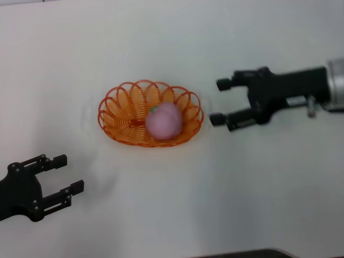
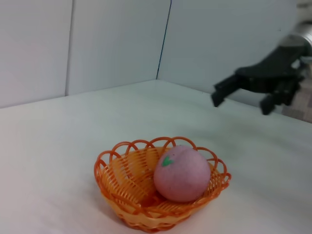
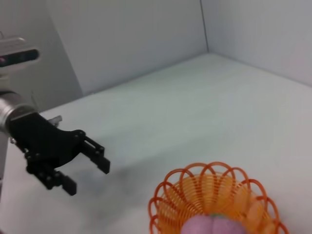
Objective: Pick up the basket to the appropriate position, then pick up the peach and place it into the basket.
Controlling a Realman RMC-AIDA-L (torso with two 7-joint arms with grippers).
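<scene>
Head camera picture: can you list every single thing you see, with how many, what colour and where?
oval orange plastic-wire basket: one, orange, middle of the table.
round soft pink peach with a green leaf: one, pink, lying inside the basket, toward its right side.
flat white table: one, white, under everything.
left gripper: one, black, open, near the lower left corner, away from the basket.
right gripper: one, black, open, just right of the basket, not touching it.

Black two-fingered right gripper (image 1: 222, 100) on a silver wrist cuff (image 1: 335, 81).
</scene>
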